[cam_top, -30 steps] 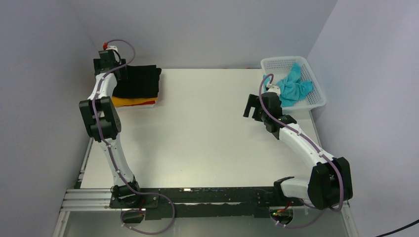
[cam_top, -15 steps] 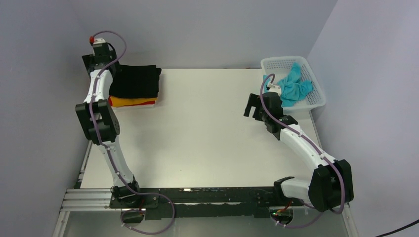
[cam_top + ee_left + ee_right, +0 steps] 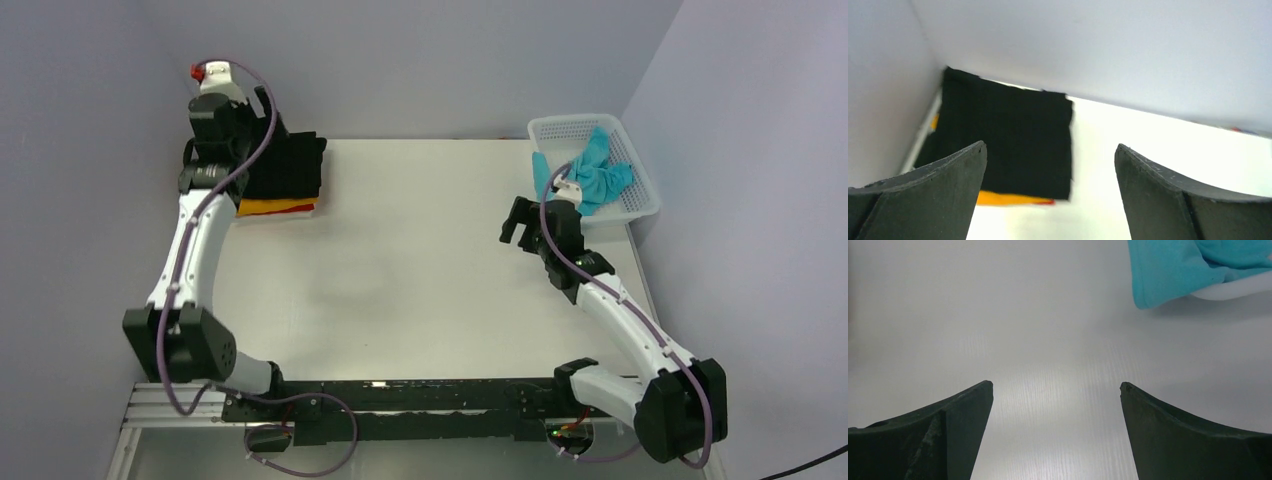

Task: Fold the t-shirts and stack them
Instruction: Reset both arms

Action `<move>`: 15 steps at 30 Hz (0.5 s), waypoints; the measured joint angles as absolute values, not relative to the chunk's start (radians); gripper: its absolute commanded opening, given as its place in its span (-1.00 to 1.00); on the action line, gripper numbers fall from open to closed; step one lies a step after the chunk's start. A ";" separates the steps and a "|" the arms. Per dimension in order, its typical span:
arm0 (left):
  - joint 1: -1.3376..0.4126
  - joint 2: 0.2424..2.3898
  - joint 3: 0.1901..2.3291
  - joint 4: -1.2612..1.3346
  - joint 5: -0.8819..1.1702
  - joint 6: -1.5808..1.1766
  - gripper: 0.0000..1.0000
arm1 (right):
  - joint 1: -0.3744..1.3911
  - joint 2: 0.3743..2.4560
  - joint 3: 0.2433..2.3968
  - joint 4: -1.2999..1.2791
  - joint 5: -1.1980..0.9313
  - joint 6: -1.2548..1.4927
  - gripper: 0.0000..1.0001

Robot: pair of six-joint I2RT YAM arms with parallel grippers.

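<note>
Lying at the table's (image 3: 400, 270) far left corner, a soft black shirt (image 3: 292, 165) is folded into a flat, near-square pad on top of a stack. Thin edges of an orange shirt (image 3: 262, 207) and a red shirt (image 3: 305, 209) show beneath it. A turquoise shirt (image 3: 600, 178) sits crumpled in a white plastic lattice basket (image 3: 642, 198) at the far right corner, with one flap hanging over the rim. The left claw (image 3: 1050, 145) hangs above the stack, its dark curved fingers (image 3: 938, 190) spread wide and holding nothing. The right claw (image 3: 1056, 385) hovers over the smooth white tabletop near the basket, also spread and empty.
</note>
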State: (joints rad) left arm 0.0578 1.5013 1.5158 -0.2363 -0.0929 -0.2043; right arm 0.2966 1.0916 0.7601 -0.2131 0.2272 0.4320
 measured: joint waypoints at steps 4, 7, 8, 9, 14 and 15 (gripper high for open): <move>-0.037 1.283 1.269 -0.152 -0.037 -0.291 0.99 | 0.297 1.005 0.687 -0.200 0.226 0.447 1.00; -0.131 1.143 1.028 -0.130 -0.021 -0.350 0.99 | 0.297 0.942 0.641 -0.201 0.227 0.455 1.00; -0.159 1.114 0.967 -0.130 -0.022 -0.365 0.99 | 0.297 0.927 0.631 -0.202 0.227 0.456 1.00; -0.200 1.072 0.883 -0.132 -0.022 -0.387 0.99 | 0.297 0.908 0.620 -0.202 0.228 0.456 1.00; -0.311 0.922 0.632 -0.190 -0.025 -0.458 0.99 | 0.297 0.820 0.545 -0.201 0.233 0.456 1.00; -0.314 0.900 0.616 -0.206 -0.031 -0.464 0.99 | 0.297 0.811 0.533 -0.201 0.235 0.456 1.00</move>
